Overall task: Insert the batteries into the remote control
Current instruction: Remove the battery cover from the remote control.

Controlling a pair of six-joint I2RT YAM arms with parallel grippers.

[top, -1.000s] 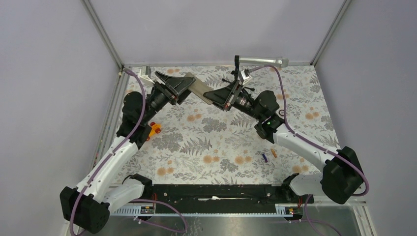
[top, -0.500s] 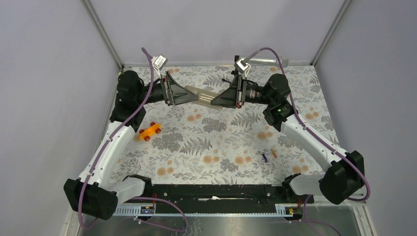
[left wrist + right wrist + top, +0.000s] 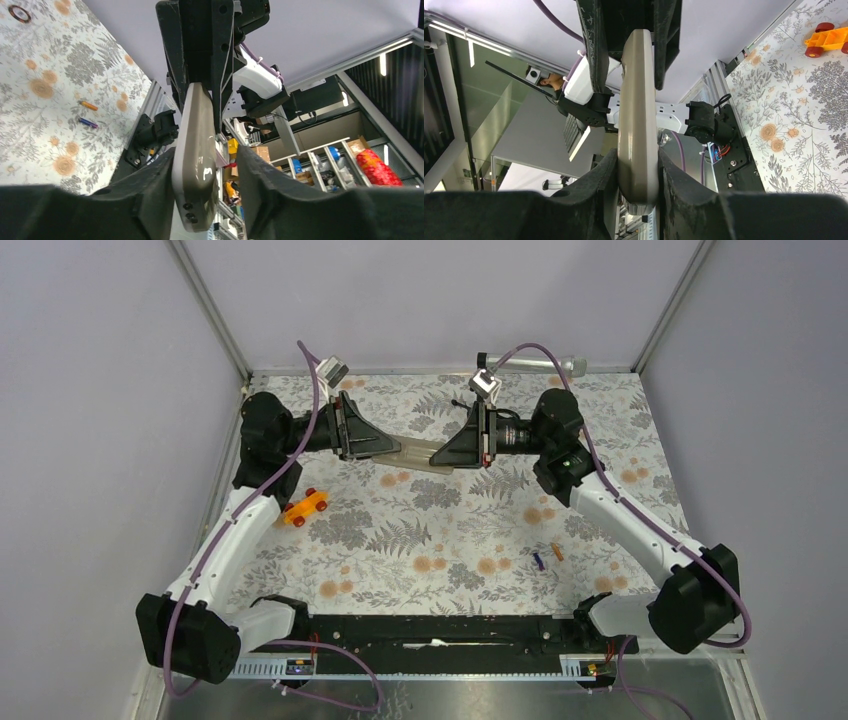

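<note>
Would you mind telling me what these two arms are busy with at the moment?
Both arms have the remote control between them, raised above the far part of the table. The left hand is still closing on one end and the right hand is shut on the other. The dark blue battery and the orange battery lie side by side on the table, nearer the right arm's base, not yet loaded.

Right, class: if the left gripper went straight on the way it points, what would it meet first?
The right gripper, most likely: it faces the left gripper head-on, the right one shut on one end of the remote between them, the left one still closing on the other.
</note>
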